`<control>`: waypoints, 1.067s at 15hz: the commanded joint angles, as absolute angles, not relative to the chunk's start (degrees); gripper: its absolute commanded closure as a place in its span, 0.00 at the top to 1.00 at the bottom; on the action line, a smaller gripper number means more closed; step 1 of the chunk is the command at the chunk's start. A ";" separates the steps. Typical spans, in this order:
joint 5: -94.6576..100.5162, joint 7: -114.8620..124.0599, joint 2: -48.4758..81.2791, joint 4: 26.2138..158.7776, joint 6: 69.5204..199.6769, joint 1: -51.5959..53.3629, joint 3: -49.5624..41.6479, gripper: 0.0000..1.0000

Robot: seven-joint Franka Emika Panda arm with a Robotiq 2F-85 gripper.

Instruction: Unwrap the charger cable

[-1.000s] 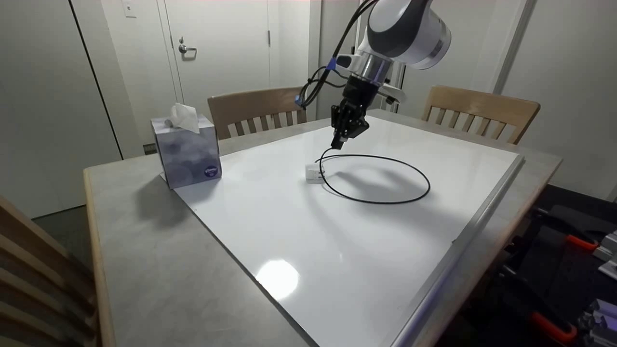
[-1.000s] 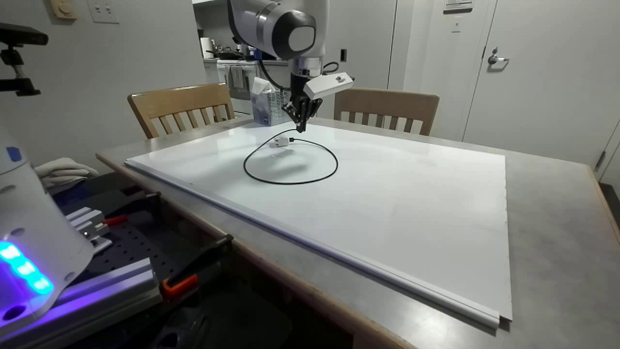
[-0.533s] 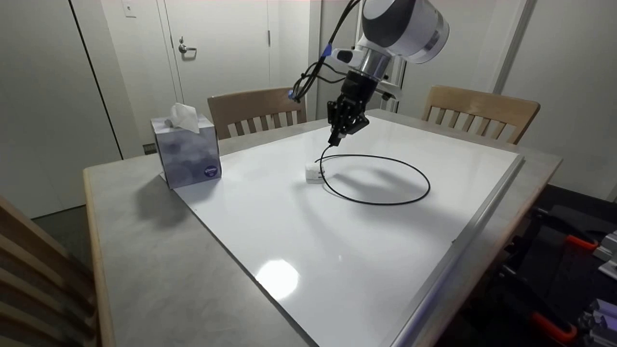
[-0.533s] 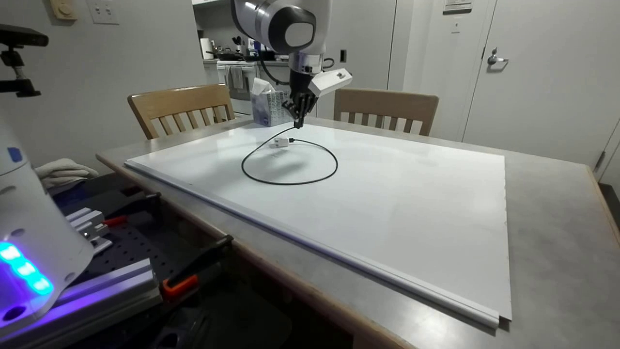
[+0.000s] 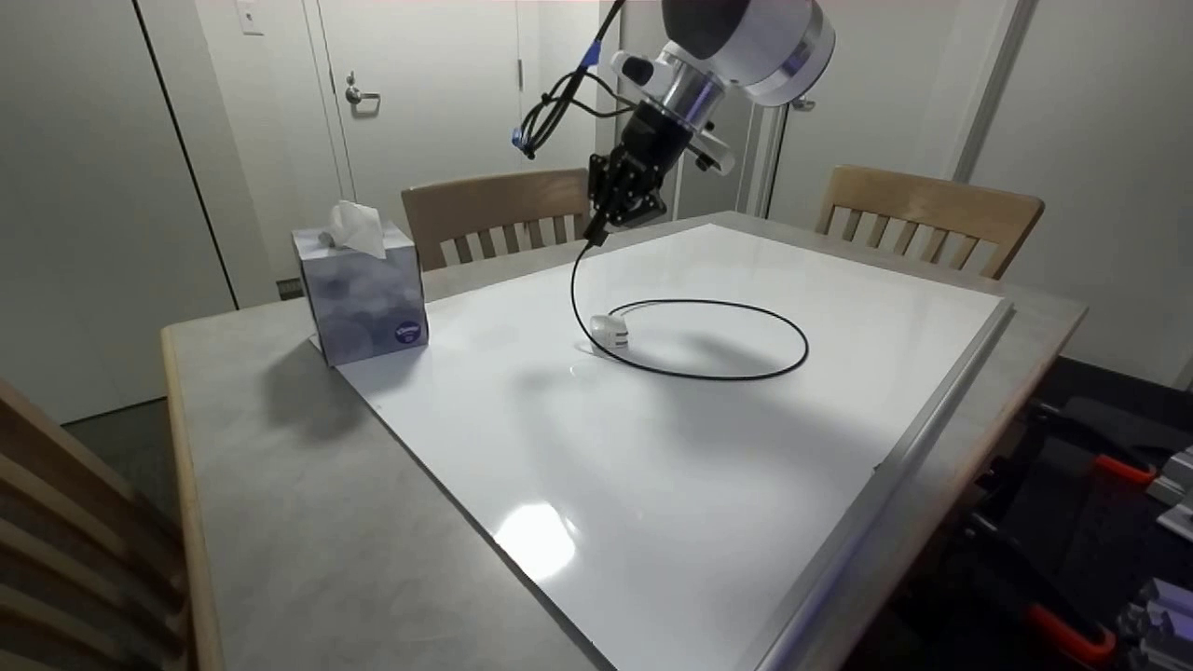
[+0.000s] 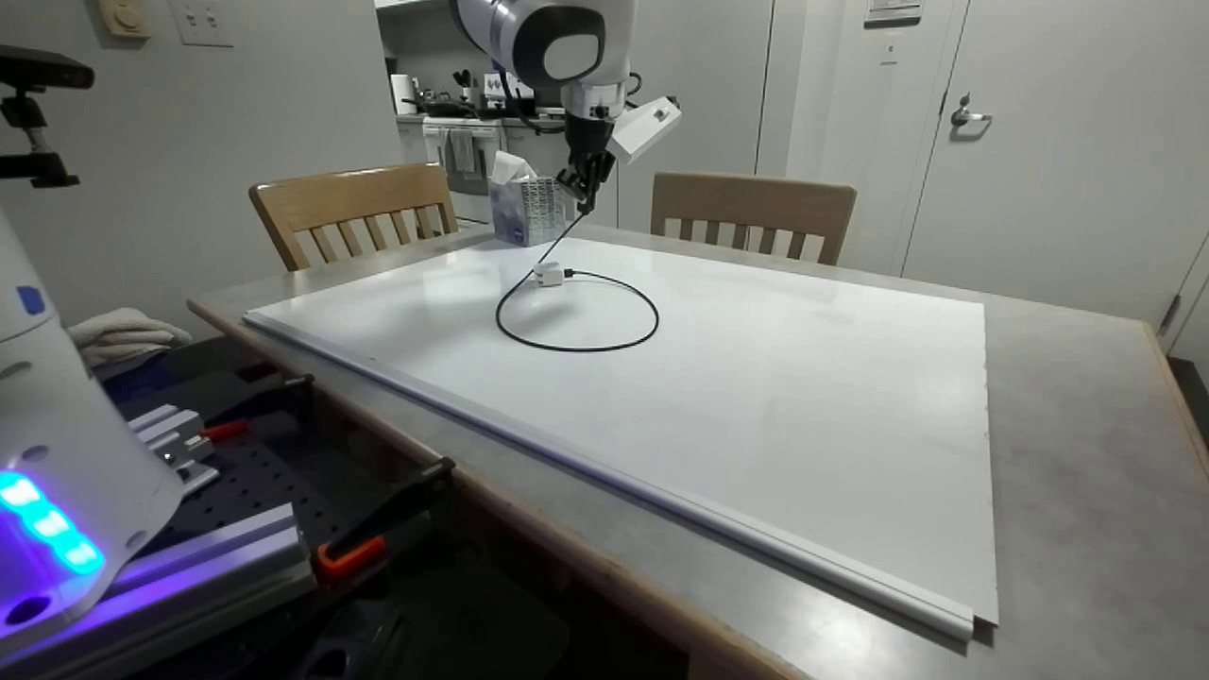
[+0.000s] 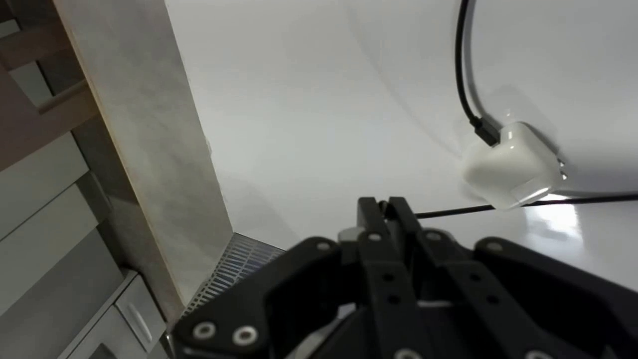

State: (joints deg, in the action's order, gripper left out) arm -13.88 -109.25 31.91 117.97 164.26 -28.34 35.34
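Wrist view shows the claw (image 7: 384,205) at bottom centre, clenched on the black charger cable (image 7: 453,212), which stretches past the white plug (image 7: 513,167) toward the right edge of the frame. In an exterior view the cable loops over the white board (image 5: 596,457), just right of centre, and climbs to the claw at upper centre; a tissue box (image 5: 363,303) stands at left.
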 commanded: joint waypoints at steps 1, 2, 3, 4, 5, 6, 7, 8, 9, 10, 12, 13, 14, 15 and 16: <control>-15.13 -109.98 31.68 117.79 164.12 -27.29 34.35 0.09; -15.14 -109.98 31.68 117.79 164.12 -27.29 34.26 0.09; -15.14 -109.98 31.67 117.79 164.12 -27.28 34.23 0.02; -14.18 -111.46 32.00 116.67 162.24 -27.23 34.71 0.02; -13.71 -113.08 32.43 115.95 161.20 -27.24 35.32 0.02; -13.34 -115.85 32.73 115.11 159.49 -27.55 36.58 0.02; -13.25 -117.96 32.95 114.31 157.66 -27.14 36.96 0.02; -13.68 -120.12 33.57 113.06 156.26 -26.46 37.39 0.02; -13.79 -122.12 34.00 111.87 154.12 -25.48 37.22 0.02; -14.09 -124.47 34.62 110.66 152.24 -24.70 37.20 0.02; -14.45 -129.19 35.57 108.47 148.44 -22.82 36.43 0.02; -16.58 -125.58 32.14 111.76 151.21 -21.57 34.52 0.09; -16.66 -127.16 32.75 110.78 150.02 -20.94 34.45 0.09; -16.63 -127.88 33.27 110.24 149.73 -20.64 34.44 0.09; -16.60 -128.33 33.65 109.91 149.67 -20.57 34.45 0.09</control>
State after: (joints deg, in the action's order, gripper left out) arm -13.62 -126.49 34.54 110.17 150.06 -23.00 36.94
